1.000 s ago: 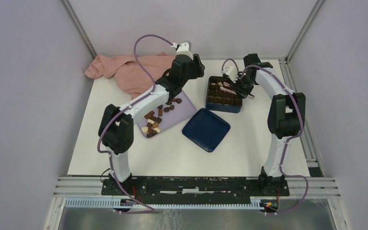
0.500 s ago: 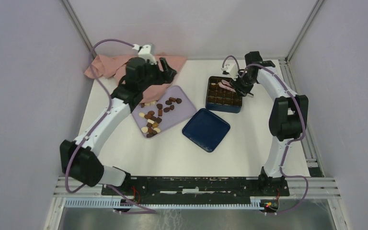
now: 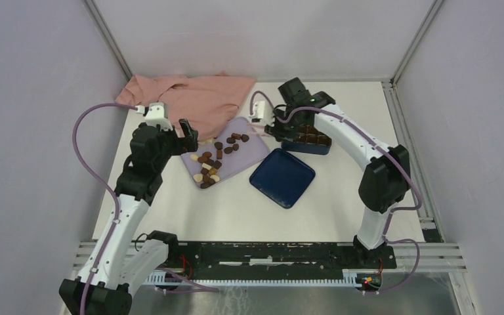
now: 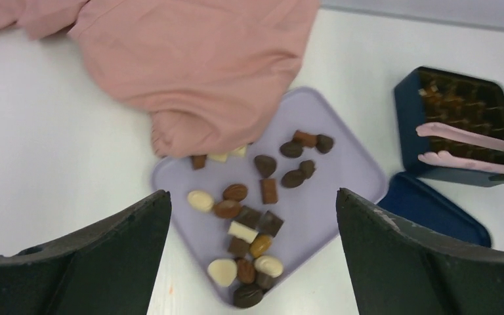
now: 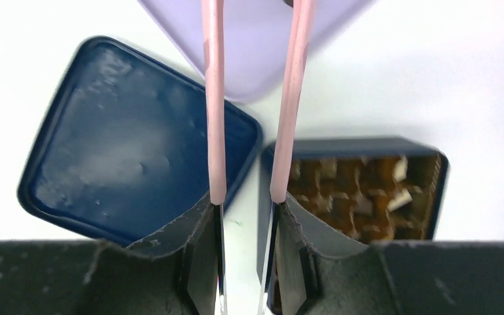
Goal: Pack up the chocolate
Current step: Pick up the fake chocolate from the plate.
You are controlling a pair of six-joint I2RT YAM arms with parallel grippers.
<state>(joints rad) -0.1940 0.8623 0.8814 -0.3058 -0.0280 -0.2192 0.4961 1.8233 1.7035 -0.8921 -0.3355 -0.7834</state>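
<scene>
Pink cloth (image 4: 190, 65) soft, wrinkled; lilac tray (image 4: 341, 177) smooth matt plastic; blue lid (image 5: 125, 151) scuffed, semi-gloss; pink tweezers (image 5: 214, 98) smooth plastic; chocolate (image 4: 236, 192) slightly glossy.

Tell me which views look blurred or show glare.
Top external view: sharp, evenly lit, soft shadows. Left wrist view: slightly blurred, the small brown and cream chocolates on the lilac flat tray look soft. Right wrist view: pale glare on the dark blue square lid.

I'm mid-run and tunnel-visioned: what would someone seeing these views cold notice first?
First, the dark, tan and white chocolate scattered on the lilac tray left of centre, with a pink cloth draped over its far corner. Then the right gripper clamping long pink tongs between the tray and the dark blue box, with a dark blue lid lying nearby.
</scene>
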